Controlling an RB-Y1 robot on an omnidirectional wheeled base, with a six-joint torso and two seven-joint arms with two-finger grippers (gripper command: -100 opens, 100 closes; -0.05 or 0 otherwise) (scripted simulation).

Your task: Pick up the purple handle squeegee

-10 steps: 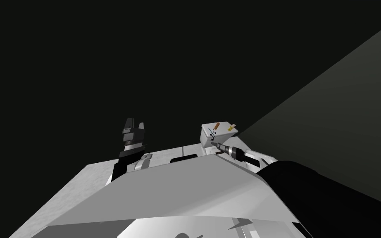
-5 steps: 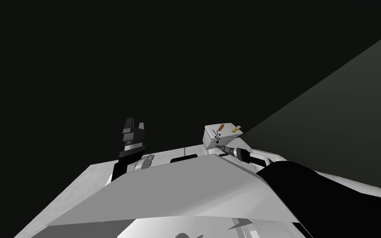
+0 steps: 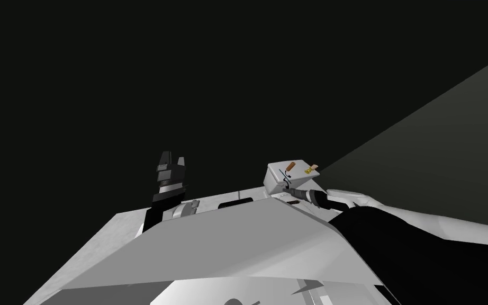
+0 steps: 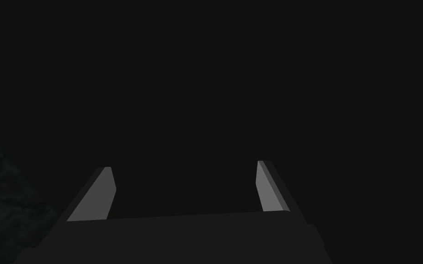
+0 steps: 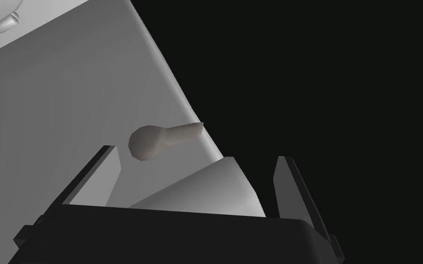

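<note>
1. One white box (image 3: 277, 179) stands right of centre in the head view, at the far end of a light grey mottled surface (image 3: 100, 233). The surroundings are dark.
2. Two grippers are seen. The left gripper (image 3: 173, 157) is raised left of centre, well apart from the box, with its jaws released and nothing between them. The right gripper (image 3: 287, 189) is stretched to the lower front of the box, jaws also spread and empty. The step in hand is judged to be the reach. It would be done well if the hand is carried up along the box face without scraping it. The wrist should then be rolled so that the fingers (image 5: 95, 188) close across the handle, not along it.
3. No plainly purple thing is found. The squeegee (image 3: 310, 169) is judged to be the piece on the left part of the box top, with an orange-brown handle. In the right wrist view a beige-grey handle (image 5: 160, 140) is seen ahead of the open fingers. Its long axis lies nearly along the line from finger to finger. The round end is near one finger, and the narrow end points past the edge of the box face.
</note>
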